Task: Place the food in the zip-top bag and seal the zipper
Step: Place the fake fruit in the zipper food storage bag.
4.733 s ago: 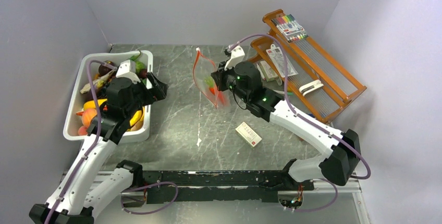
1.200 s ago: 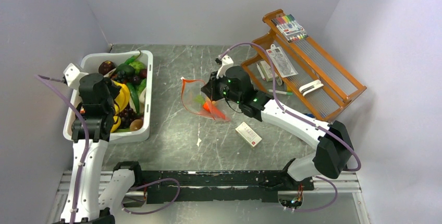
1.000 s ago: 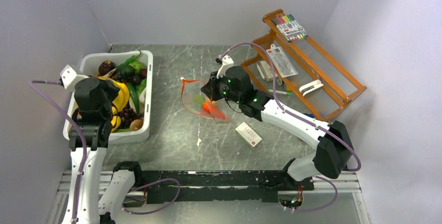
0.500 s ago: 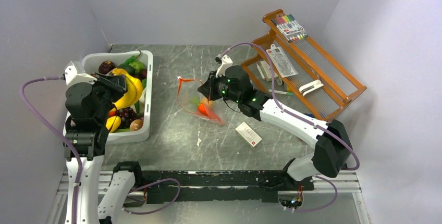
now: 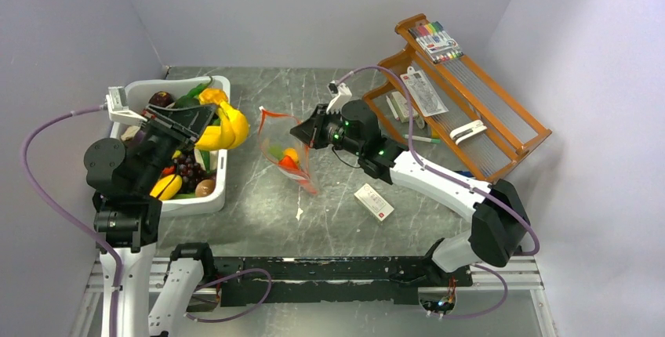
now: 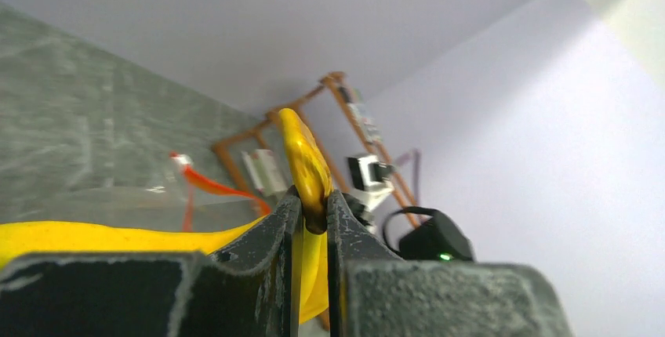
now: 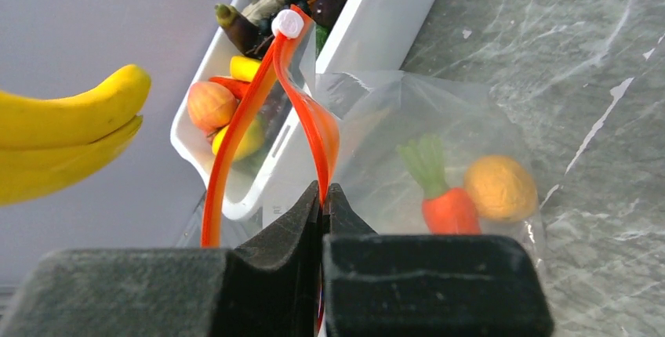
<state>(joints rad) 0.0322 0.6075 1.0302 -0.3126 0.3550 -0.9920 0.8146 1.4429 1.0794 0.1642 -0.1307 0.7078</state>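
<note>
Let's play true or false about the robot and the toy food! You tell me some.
1. The left gripper holds the yellow banana. True.
2. The zip-top bag is empty. False: a carrot and a round orange fruit are inside.
3. The right gripper pinches the zipper. True.
4. The zipper is closed. False: its two sides gape apart.
5. The white-and-red box sits in the white tub. False: it lies on the table, outside the tub.

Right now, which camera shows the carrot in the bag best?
The right wrist view: the carrot is close up, orange with a green top, inside the bag. The top view shows only a tiny orange-red speck. The left wrist view misses it.
</note>
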